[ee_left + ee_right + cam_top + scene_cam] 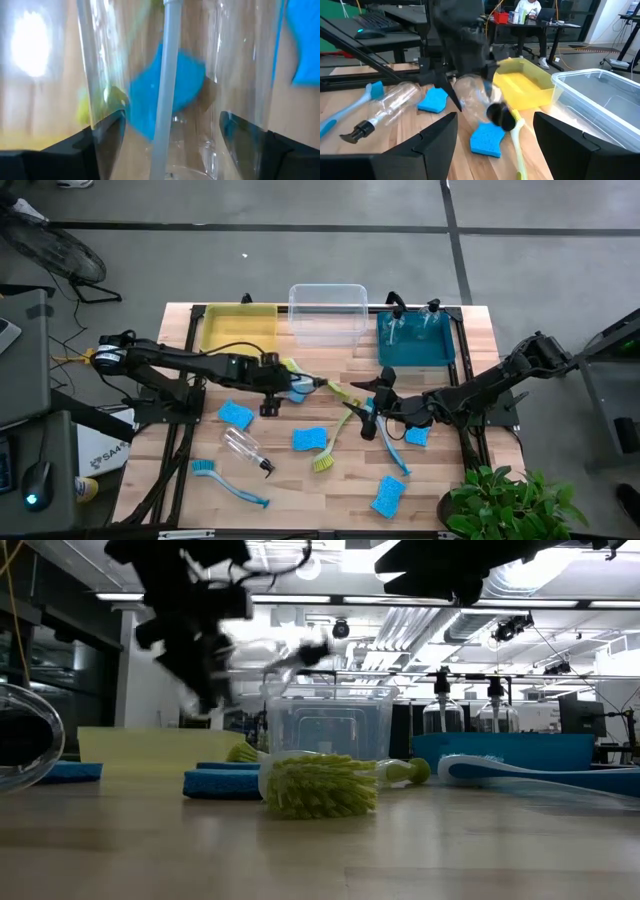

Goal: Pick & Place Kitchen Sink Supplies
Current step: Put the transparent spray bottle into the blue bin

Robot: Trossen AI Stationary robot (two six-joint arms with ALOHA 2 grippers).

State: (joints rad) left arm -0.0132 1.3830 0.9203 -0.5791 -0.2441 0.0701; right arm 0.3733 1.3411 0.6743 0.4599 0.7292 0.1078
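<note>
**Left arm has a bottle, teal bin is the far-right target**

Your left gripper (283,388) is clamped on a clear spray bottle (175,75), lifted over mid-surface. Its long axis runs toward the right arm, black nozzle (501,116) leading. The teal bin (415,352) at the far edge already holds two bottles, so probably carry it there. Right gripper (372,402) hovers nearby, jaws spread and empty. The bottle is see-through with a dip tube inside.

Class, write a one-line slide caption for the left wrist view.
Left claw grips a clear spray bottle above the table, blue sponge beneath.
</note>
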